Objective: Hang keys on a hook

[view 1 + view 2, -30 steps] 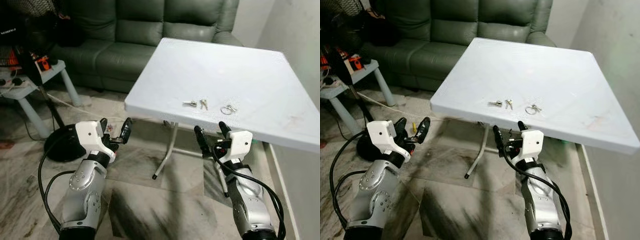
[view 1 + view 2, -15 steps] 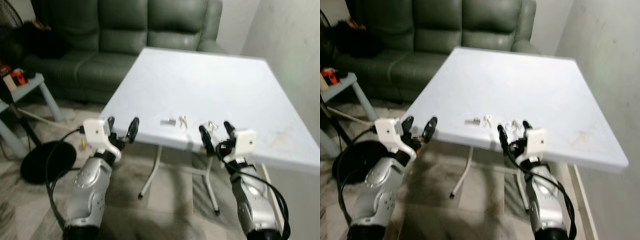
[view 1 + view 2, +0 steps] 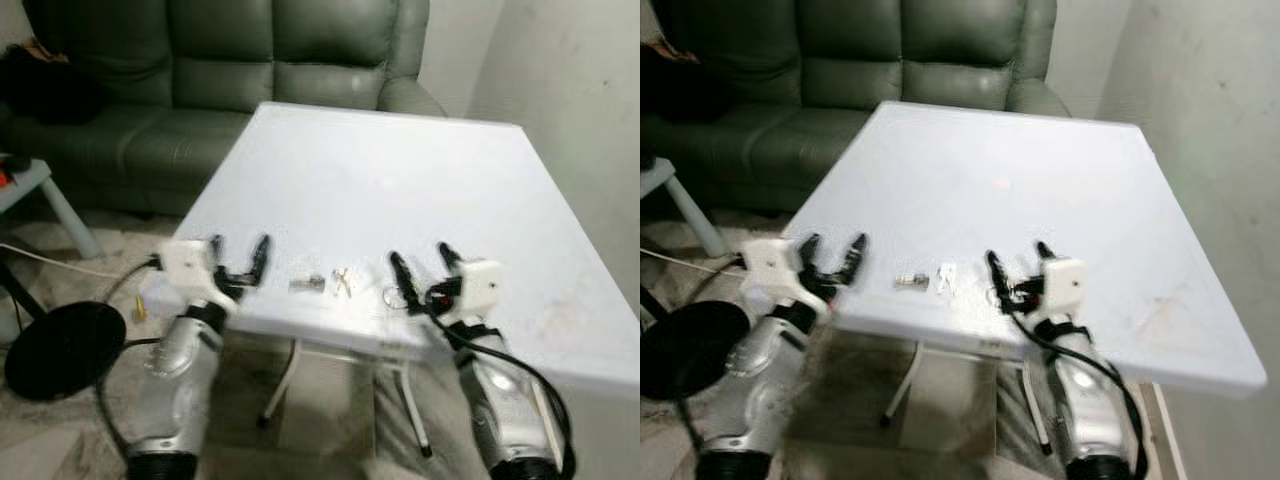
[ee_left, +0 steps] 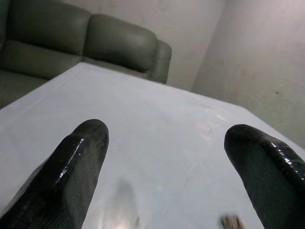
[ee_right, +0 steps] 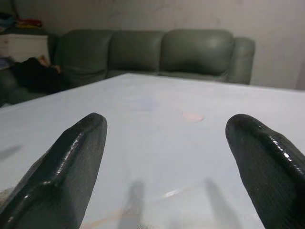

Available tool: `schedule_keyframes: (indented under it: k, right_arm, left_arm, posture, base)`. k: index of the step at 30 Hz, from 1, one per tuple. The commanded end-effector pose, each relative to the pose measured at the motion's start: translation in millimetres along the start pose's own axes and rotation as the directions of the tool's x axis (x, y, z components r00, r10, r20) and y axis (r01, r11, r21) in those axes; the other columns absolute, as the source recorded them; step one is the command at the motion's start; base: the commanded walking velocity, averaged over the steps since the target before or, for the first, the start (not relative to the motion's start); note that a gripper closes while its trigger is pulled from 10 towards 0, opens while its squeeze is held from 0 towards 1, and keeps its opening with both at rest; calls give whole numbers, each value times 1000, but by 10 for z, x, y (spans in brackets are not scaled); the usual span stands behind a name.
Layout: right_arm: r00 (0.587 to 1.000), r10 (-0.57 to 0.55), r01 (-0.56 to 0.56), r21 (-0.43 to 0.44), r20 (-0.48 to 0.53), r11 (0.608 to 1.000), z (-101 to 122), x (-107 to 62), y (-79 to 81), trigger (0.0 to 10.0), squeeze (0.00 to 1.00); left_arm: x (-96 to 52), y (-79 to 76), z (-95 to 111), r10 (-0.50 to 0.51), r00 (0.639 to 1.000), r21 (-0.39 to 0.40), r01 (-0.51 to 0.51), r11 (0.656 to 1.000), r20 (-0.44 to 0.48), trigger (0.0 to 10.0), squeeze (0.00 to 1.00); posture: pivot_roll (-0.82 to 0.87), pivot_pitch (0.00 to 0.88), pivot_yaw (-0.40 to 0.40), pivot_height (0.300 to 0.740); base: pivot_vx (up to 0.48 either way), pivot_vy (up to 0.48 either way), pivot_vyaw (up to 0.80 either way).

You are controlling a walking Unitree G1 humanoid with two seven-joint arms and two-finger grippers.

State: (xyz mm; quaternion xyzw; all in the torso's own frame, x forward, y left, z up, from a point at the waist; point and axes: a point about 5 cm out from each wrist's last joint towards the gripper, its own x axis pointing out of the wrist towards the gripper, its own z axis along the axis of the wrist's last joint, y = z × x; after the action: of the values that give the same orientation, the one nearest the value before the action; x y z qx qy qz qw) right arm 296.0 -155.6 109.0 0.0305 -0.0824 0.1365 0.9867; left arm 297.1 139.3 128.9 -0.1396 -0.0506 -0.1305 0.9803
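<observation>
Right at the near edge of the white folding table (image 3: 400,170), the keys (image 3: 342,281) lie flat beside a small silver piece (image 3: 306,285). Left gripper (image 3: 240,258) hovers over that edge, fingers spread wide; right gripper (image 3: 420,270) hangs just beside the keys, jaws also apart. Green sofa (image 3: 220,80) behind.

Green leather sofa (image 3: 250,60) behind white desk (image 3: 400,170); pale wall (image 3: 570,90) at right; marbled floor (image 3: 60,430); black round base (image 3: 60,350) left.
</observation>
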Motion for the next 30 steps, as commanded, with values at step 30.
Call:
schedule_keyframes:
  k: [30]
  right_arm:
    - [964, -140, 111, -139, -225, 984, -73, 181, 13, 10000, 0]
  left_arm:
    - [-253, -441, -313, -181, 977, 93, 192, 977, -110, 10000, 0]
  posture:
    - [23, 0, -73, 715]
  base:
    - [0, 0, 0]
